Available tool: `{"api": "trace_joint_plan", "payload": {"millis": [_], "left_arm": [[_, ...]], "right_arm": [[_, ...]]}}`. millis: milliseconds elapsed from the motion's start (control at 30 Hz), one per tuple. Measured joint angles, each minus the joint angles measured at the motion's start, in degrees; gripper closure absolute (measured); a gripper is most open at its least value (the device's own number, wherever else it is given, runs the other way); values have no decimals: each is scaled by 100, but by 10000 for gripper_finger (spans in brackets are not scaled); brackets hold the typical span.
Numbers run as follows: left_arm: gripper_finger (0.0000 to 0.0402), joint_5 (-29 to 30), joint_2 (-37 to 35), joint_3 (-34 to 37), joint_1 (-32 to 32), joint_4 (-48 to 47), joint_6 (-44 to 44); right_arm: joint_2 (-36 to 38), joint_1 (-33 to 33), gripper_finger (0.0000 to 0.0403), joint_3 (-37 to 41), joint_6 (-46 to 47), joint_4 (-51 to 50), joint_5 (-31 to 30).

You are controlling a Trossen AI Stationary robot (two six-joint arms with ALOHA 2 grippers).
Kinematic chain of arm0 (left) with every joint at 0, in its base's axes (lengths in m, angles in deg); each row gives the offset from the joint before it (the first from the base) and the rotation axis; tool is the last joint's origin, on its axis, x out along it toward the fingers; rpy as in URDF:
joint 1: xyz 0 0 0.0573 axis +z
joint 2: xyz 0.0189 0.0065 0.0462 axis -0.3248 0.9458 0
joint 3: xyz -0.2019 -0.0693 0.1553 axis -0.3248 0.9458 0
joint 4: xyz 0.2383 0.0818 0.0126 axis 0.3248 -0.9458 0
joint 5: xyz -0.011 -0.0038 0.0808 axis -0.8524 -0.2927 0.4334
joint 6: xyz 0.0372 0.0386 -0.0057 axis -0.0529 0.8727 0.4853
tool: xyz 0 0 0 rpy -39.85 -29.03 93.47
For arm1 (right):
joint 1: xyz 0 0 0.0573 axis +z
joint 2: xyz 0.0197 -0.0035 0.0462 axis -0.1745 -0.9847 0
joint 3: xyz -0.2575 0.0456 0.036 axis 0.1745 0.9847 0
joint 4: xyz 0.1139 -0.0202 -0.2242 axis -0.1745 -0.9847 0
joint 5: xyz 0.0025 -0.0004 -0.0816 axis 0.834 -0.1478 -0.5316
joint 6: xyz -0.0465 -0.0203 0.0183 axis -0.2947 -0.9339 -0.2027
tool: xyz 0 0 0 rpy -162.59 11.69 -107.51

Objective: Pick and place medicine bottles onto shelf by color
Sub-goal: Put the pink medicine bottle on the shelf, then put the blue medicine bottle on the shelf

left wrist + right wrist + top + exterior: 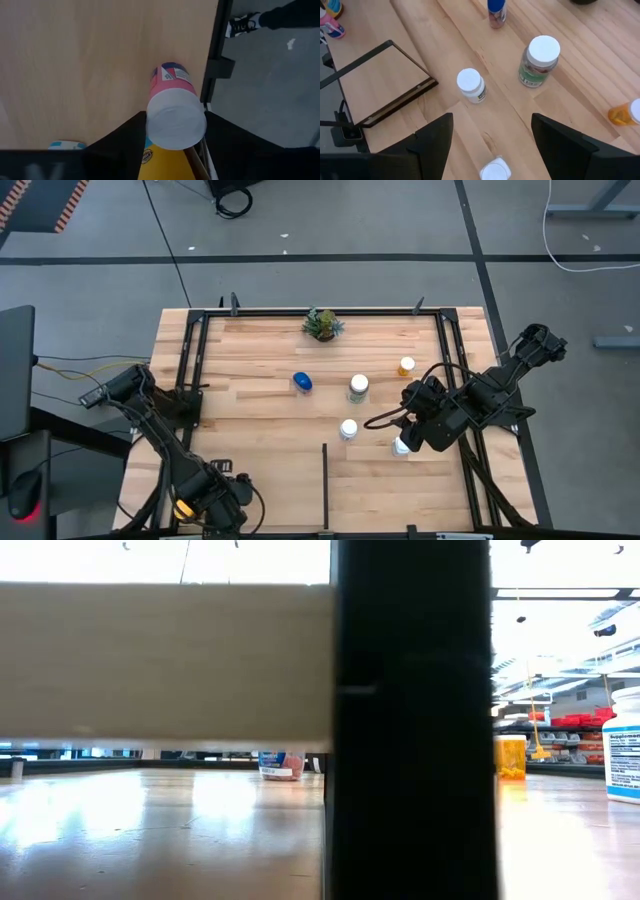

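Note:
My left gripper (222,492) is at the table's near left, its fingers closed on the white cap of a pinkish bottle (172,82) next to the black rail (212,55). A yellow lid (160,162) shows just below it. My right gripper (492,125) is open at the right, over a white-capped bottle (496,171) that stands on the wood (401,446). A small white bottle (471,85), a green-labelled bottle (540,60), a blue bottle (496,10) and an orange bottle (625,112) stand on the planks farther off. My left gripper has the pinkish bottle's white cap (176,120) between its two fingers, one on each side, coming from above and pointing down. The bottle stands upright below the fingers. Whether its base rests on the wood, I cannot tell.
A small green potted plant (322,324) stands at the far middle. A short black divider bar (325,480) runs from the near edge. Black rails (190,370) bound the planks on the left, right and far sides. In the low view a black post (410,720) blocks the middle.

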Motion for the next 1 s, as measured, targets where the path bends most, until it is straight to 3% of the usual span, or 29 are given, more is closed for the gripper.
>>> {"api": "trace_joint_plan", "payload": {"millis": [467,1000], "left_arm": [[174,-110,32,21,-1,181,-348],[170,-164,24,-284,-14,-208,-309]], "right_arm": [[1,0,126,0,-2,1,-21],[1,0,126,0,-48,2,-16]]}}
